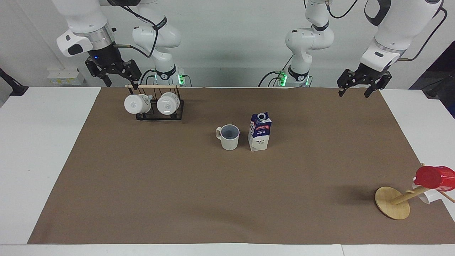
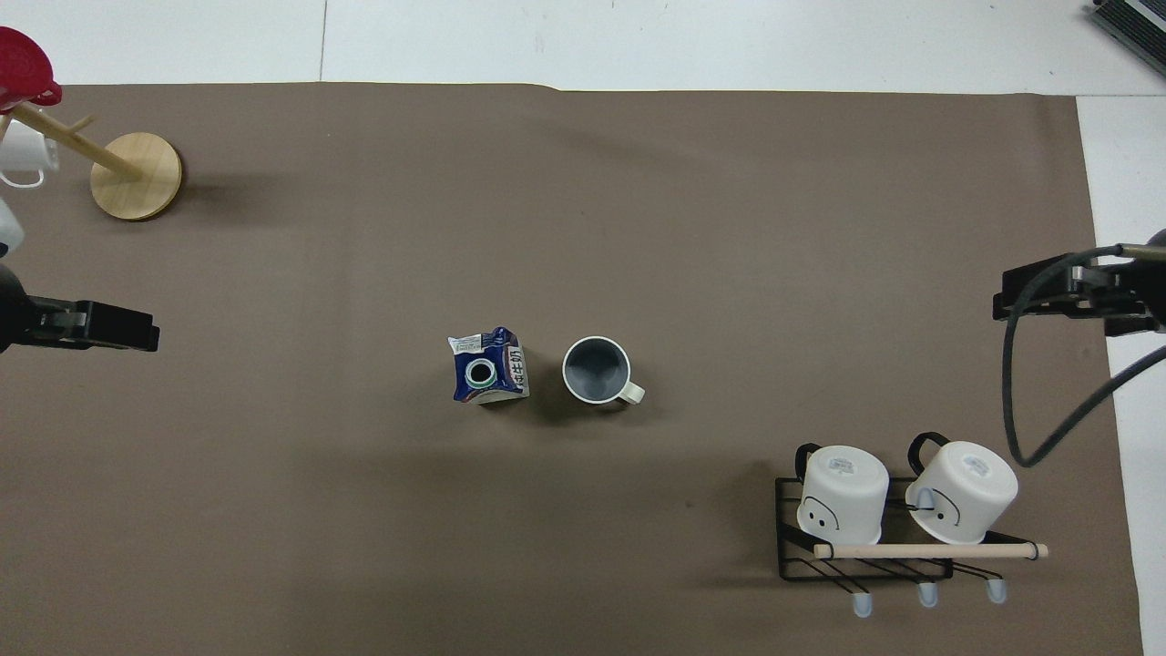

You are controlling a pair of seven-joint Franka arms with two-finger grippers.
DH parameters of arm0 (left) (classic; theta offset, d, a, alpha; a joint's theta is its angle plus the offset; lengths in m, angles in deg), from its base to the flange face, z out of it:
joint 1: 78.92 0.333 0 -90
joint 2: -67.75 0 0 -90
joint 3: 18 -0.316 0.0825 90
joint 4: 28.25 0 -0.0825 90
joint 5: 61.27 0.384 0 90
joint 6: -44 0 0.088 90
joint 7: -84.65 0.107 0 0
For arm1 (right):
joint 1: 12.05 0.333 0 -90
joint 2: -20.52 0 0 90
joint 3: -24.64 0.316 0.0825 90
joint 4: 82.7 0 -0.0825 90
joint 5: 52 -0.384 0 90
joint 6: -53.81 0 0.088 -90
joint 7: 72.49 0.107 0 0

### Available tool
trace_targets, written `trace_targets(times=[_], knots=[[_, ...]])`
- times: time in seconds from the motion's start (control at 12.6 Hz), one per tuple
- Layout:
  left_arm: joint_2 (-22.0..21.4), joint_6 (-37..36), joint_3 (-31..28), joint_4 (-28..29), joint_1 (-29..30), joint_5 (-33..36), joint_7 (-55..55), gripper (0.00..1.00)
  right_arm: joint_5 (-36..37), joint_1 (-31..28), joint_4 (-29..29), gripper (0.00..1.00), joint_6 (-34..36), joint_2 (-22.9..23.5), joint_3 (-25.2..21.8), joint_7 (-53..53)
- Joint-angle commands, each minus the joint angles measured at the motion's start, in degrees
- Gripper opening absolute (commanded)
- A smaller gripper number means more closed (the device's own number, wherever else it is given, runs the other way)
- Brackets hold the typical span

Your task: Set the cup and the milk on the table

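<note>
The cream-white cup (image 1: 229, 137) (image 2: 597, 369) stands upright on the brown paper of the table (image 1: 213, 199) (image 2: 692, 210), near its middle. The milk (image 1: 260, 132) (image 2: 489, 366) stands upright beside the cup, toward the left arm's end, a small gap between them. My left gripper (image 1: 353, 94) (image 2: 137, 328) hangs open and holds nothing, above the paper's edge at the left arm's end. My right gripper (image 1: 121, 84) (image 2: 1007, 301) is open too and holds nothing, up in the air beside the mug rack's wooden bar.
A black wire rack (image 1: 160, 115) (image 2: 792, 556) with two white mugs sits near the right arm's base. An upright wooden mug tree (image 1: 392, 203) (image 2: 137, 176) carrying a red cup (image 1: 434, 177) (image 2: 23, 68) stands at the corner farthest from the robots, at the left arm's end.
</note>
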Motion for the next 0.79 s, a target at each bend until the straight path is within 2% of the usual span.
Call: trace_targets(times=[0.0,0.71], knots=[[0.9,-2.1,1.1,-2.1,1.3,-1.0,1.0,1.00,-1.1,-1.0,-0.5,1.00,-0.6,-0.5,0.3,-1.5],[0.6,-4.5,1.0,-2.0,1.3,-0.2,0.4,1.00,-1.1,-1.0,-0.5,1.00,-0.6,-0.5,0.3,-1.5]])
